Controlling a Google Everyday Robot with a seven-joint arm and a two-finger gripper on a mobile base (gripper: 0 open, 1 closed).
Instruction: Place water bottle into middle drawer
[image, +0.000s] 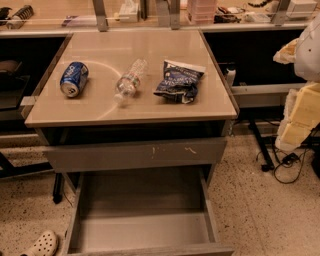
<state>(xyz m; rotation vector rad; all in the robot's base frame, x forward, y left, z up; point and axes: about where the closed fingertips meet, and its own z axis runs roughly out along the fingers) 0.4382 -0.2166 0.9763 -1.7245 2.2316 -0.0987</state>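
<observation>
The water bottle (129, 82), clear with a white cap, lies on its side in the middle of the tan table top (100, 107), cap towards the front. The middle drawer (145, 232) is pulled out below the table, a grey tray with a bare floor. My gripper (300, 117) shows as pale yellowish blocks at the right edge of the view, beyond the table's right side. It is well away from the bottle and holds nothing that I can see.
A blue soda can (74, 79) lies left of the bottle and a dark chip bag (177, 81) lies right of it. A shut grey drawer front with pale scratches (137, 154) sits above the open drawer. Cables (282, 162) lie on the floor at right, and a white shoe (42, 243) at bottom left.
</observation>
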